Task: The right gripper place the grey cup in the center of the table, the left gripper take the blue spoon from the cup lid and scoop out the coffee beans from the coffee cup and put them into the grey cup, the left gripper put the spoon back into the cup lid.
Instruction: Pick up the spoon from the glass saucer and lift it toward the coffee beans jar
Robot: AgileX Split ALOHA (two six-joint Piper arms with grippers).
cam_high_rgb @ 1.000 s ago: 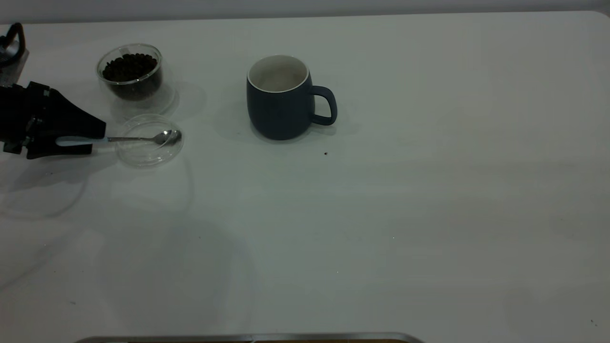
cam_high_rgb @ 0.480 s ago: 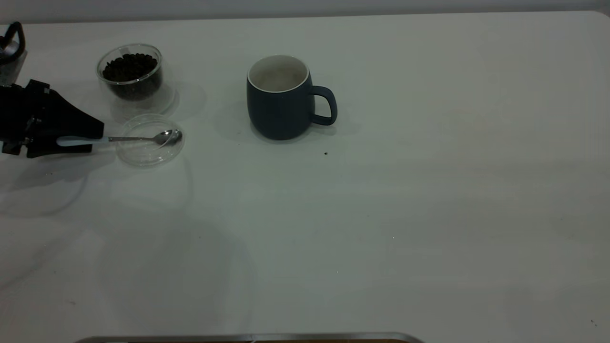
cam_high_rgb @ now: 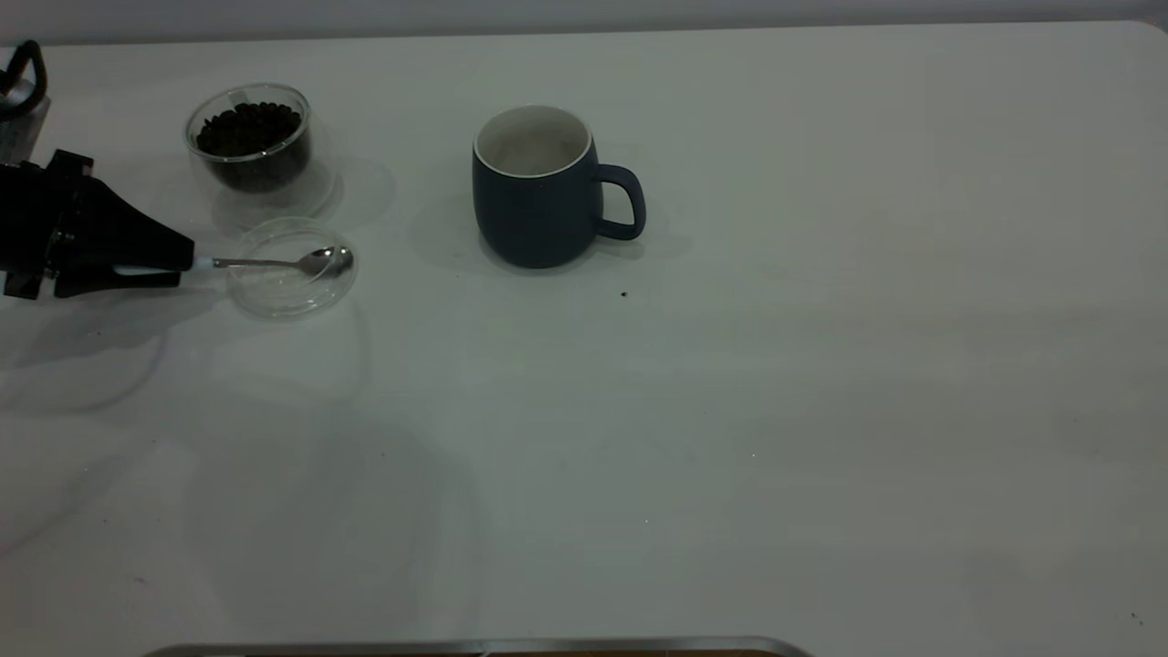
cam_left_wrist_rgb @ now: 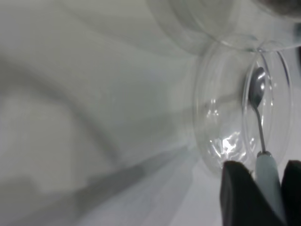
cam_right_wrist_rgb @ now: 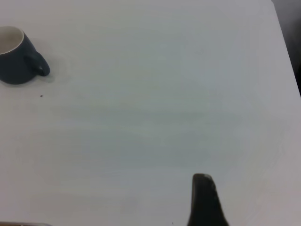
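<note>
The grey cup (cam_high_rgb: 534, 205) stands upright near the table's (cam_high_rgb: 730, 411) middle, handle toward the right, and also shows far off in the right wrist view (cam_right_wrist_rgb: 16, 63). The coffee cup (cam_high_rgb: 255, 151) with coffee beans (cam_high_rgb: 248, 128) stands at the back left. In front of it lies the cup lid (cam_high_rgb: 290, 292), the blue spoon's (cam_high_rgb: 301, 263) bowl resting in it. My left gripper (cam_high_rgb: 187, 262) is shut on the spoon's pale handle (cam_left_wrist_rgb: 269, 183), low over the table beside the lid (cam_left_wrist_rgb: 221, 117). My right gripper (cam_right_wrist_rgb: 204, 200) hovers far right, away from everything.
A stray dark speck (cam_high_rgb: 623, 294) lies in front of the grey cup. A dark curved object (cam_high_rgb: 23, 73) sits at the far left back edge. A metal rim (cam_high_rgb: 474, 648) runs along the near edge.
The left gripper's fingers have closed in on the spoon handle, which is now mostly covered. Spoon and lid have shifted slightly to the right. The grey cup has not moved.
</note>
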